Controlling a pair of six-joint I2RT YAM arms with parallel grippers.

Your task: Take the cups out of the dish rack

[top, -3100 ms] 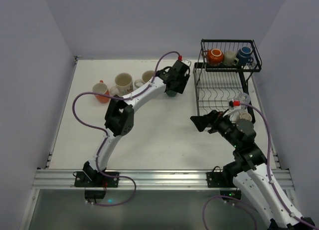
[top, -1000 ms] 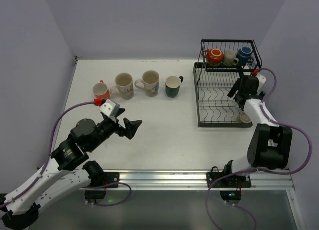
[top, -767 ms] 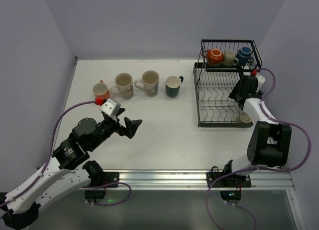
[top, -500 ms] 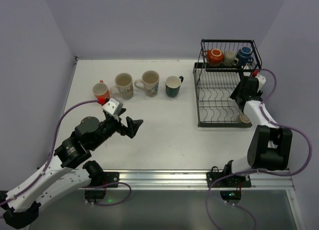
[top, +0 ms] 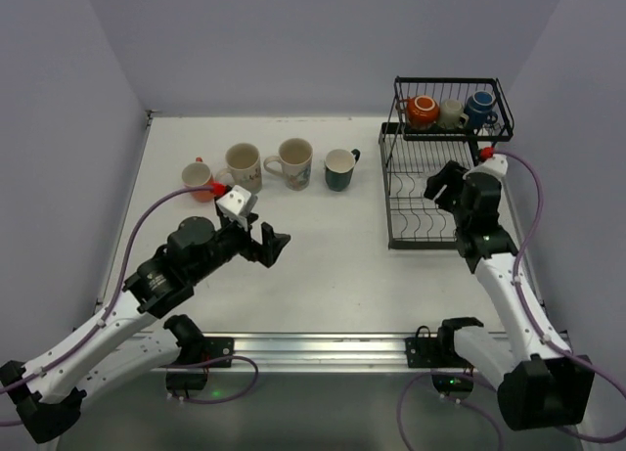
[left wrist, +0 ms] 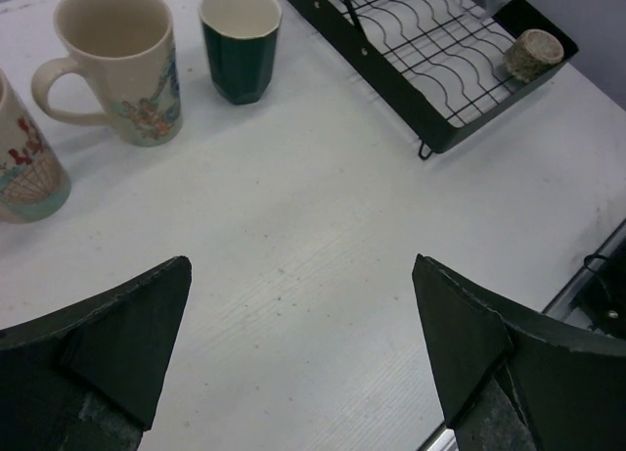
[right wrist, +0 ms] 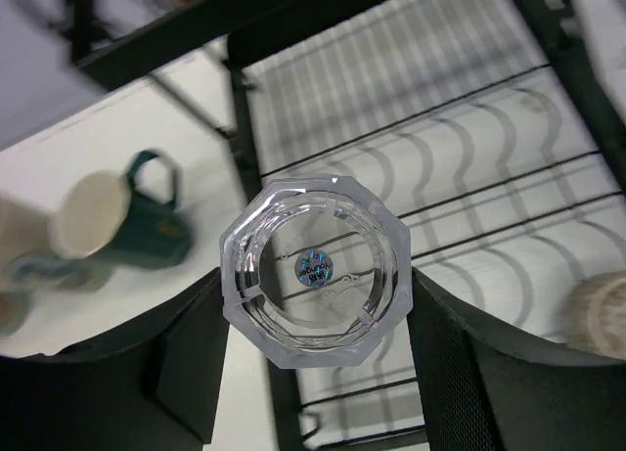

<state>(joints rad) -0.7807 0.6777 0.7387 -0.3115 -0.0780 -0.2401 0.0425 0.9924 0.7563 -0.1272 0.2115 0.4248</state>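
Right gripper is seen clamped on a clear glass above the dish rack, right of centre in the overhead view. The glass should be kept level, lifted clear of the wires, and set beside the mugs at upper left.

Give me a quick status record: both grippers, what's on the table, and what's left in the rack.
left gripper: open, empty, above table
right gripper: shut on clear glass, over lower tray
on table: red mug, cream mugs, teal mug
upper basket: orange mug, white mug, blue mug
lower tray: beige cup in a corner
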